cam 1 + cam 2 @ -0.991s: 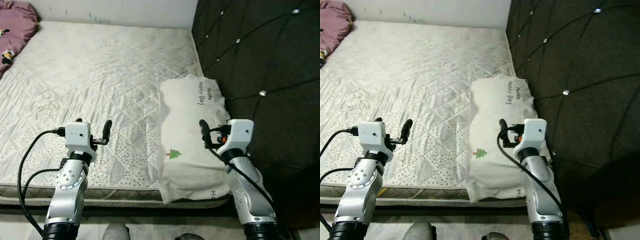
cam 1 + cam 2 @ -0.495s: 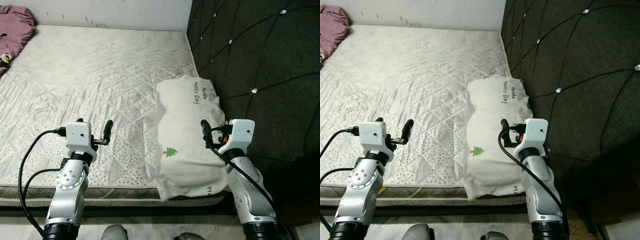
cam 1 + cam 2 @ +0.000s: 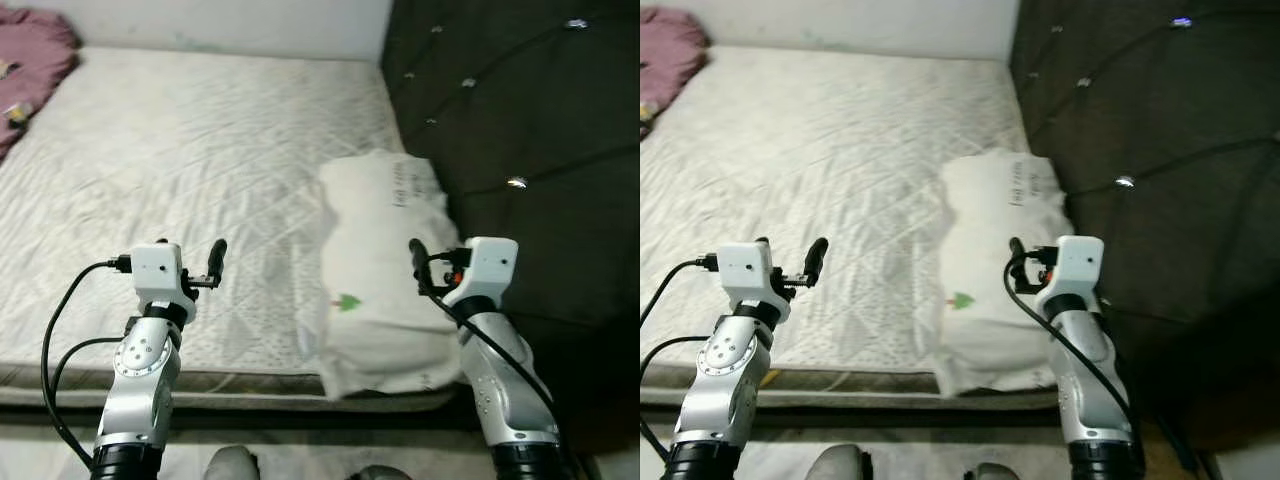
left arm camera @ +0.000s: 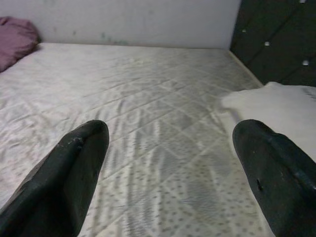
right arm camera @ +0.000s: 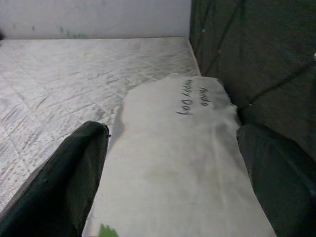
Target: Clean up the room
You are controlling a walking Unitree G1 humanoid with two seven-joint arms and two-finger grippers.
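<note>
A white pillow [image 3: 385,260] with a small green tree and handwriting lies on the right side of the bare quilted mattress [image 3: 180,150], against the dark headboard. Its near end hangs slightly over the mattress's front edge. My left gripper [image 4: 170,133] is held open above the mattress's near edge, left of the pillow, with nothing between its fingers. My right gripper [image 5: 173,132] is open too, raised over the pillow's near end and pointing along its length. A purple blanket [image 3: 35,60] is bunched at the mattress's far left corner.
The dark tufted headboard [image 3: 520,120] rises along the right side. A pale wall [image 3: 230,20] closes the far end of the bed. The mattress's front edge [image 3: 200,385] runs just ahead of my arms, with a strip of floor below it.
The camera has shifted slightly and the picture is now blurred. Both arms hold the same raised pose with open fingers, and the pillow lies where it was.
</note>
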